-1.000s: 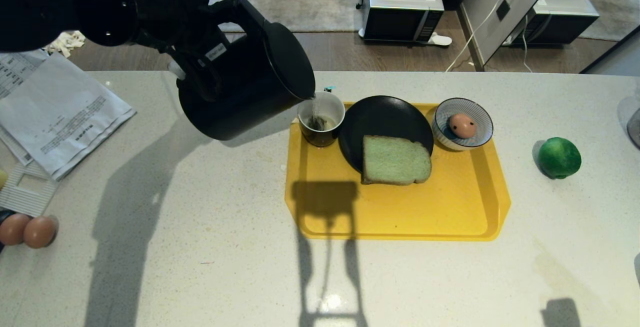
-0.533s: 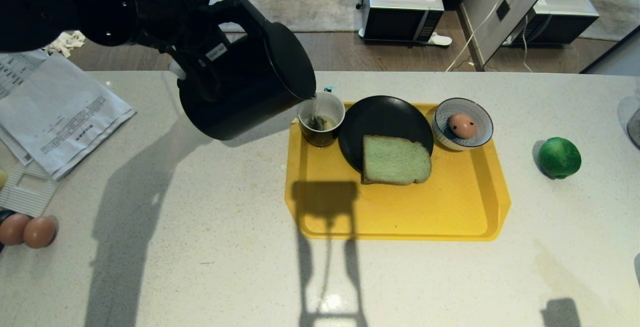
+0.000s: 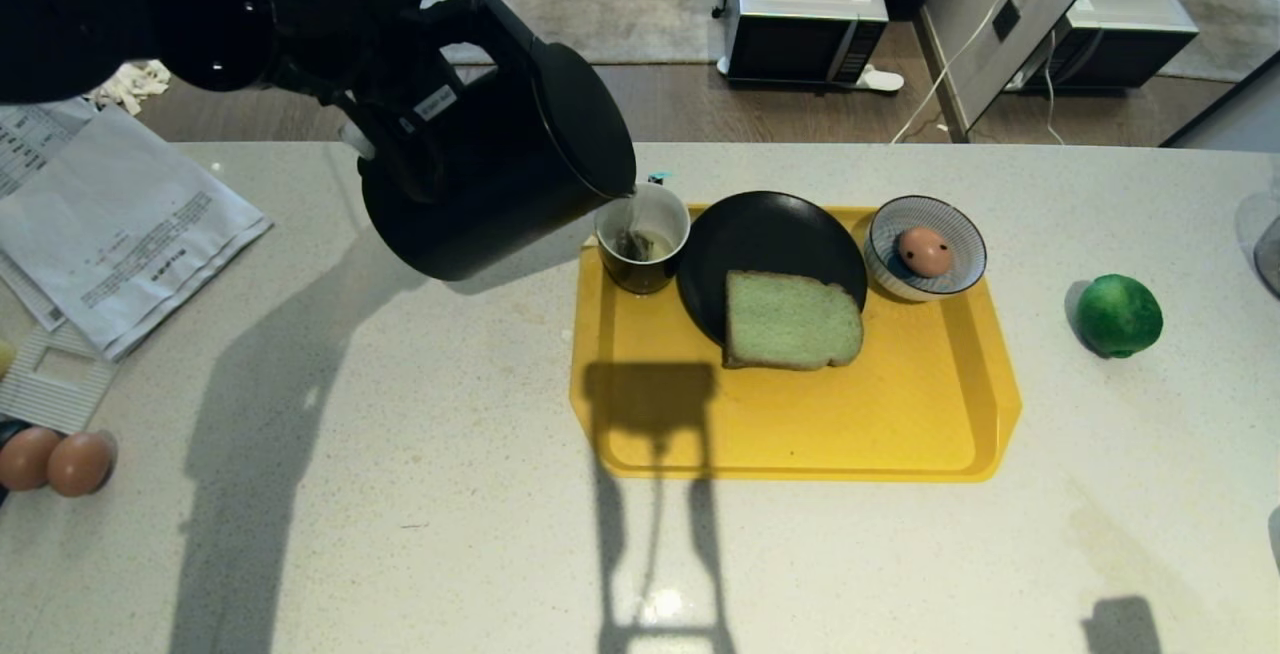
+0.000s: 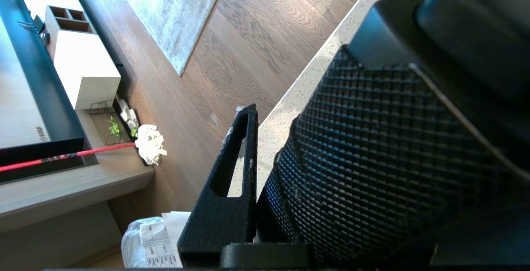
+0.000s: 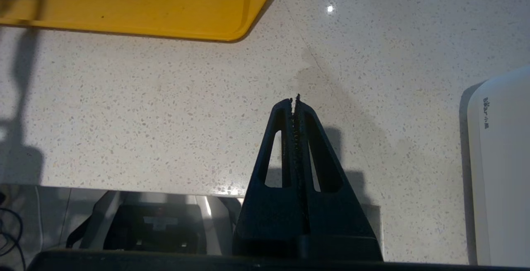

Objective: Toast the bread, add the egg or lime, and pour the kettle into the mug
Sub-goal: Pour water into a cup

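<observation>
**Mara:** Kettle (image 3: 500,169) first: where is it?

**Jon:** Up off the counter (image 3: 400,454) at about ten o'clock from the yellow tray (image 3: 800,424), tipped hard toward three o'clock. Its spout sits right over the rim of the mug (image 3: 642,239), and a thin stream runs down into it.

**Mara:** Who has it?

**Jon:** The left gripper (image 3: 400,109), clamped on the kettle from the handle side. In the left wrist view one finger (image 4: 232,180) lies against the kettle's textured black surface.

**Mara:** And the mug?

**Jon:** Standing in the tray's eleven o'clock corner, white inside, with some dark liquid at the bottom.

**Mara:** The rest of the tray?

**Jon:** A black plate (image 3: 760,234) just beside the mug at its three o'clock. The bread (image 3: 792,321) lies half on the plate, hanging over its five o'clock edge. The egg (image 3: 924,250) sits in a striped bowl (image 3: 965,269) at the tray's one o'clock corner.

**Mara:** The lime (image 3: 1118,315)?

**Jon:** On the counter, well apart from the tray at its three o'clock.

**Mara:** The other arm?

**Jon:** The right gripper (image 5: 295,102) hangs over bare counter, fingers pressed together, grasping nothing.
</observation>
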